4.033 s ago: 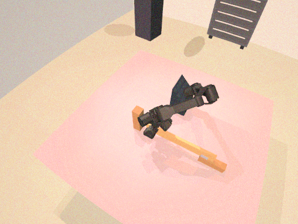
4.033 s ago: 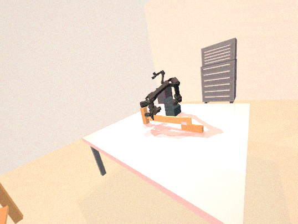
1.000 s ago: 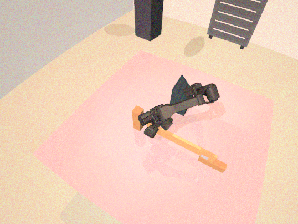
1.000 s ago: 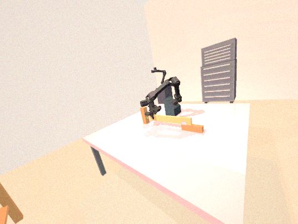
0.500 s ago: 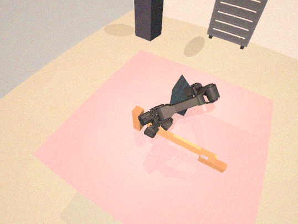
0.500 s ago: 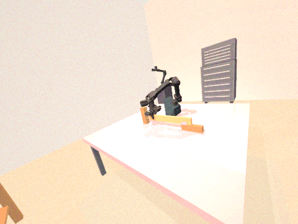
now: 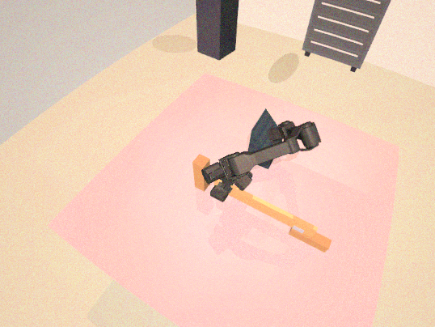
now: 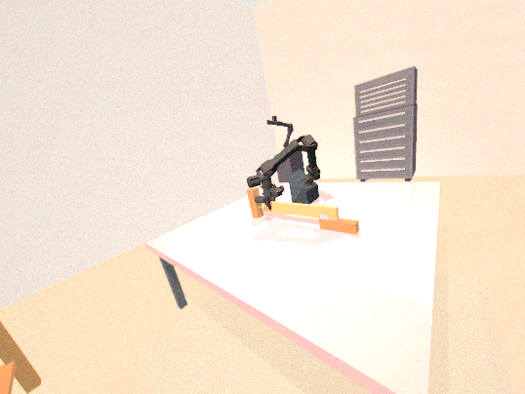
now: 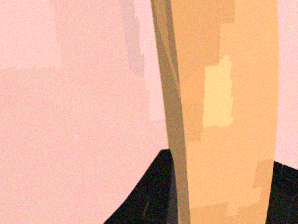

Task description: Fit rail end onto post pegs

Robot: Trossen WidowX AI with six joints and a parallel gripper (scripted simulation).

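Observation:
The long wooden rail (image 7: 267,210) (image 8: 303,210) (image 9: 226,96) runs from the short orange post (image 7: 200,171) (image 8: 253,205) to the low footboard block (image 7: 315,239) (image 8: 342,225). Its far end sits at the pale bracket (image 7: 297,230) (image 8: 324,216). My gripper (image 7: 226,189) (image 8: 267,197) is shut on the rail's near end, right beside the post and raised off the pink table (image 7: 121,202) (image 8: 342,283). In the wrist view the dark fingers flank the rail at the bottom. The pegs and the rail's end holes are hidden by the gripper.
The arm's dark blue base (image 7: 260,129) (image 8: 302,191) stands behind the rail. A dark pillar (image 7: 216,28) and a grey drawer cabinet (image 7: 344,28) (image 8: 385,127) stand on the floor beyond the table.

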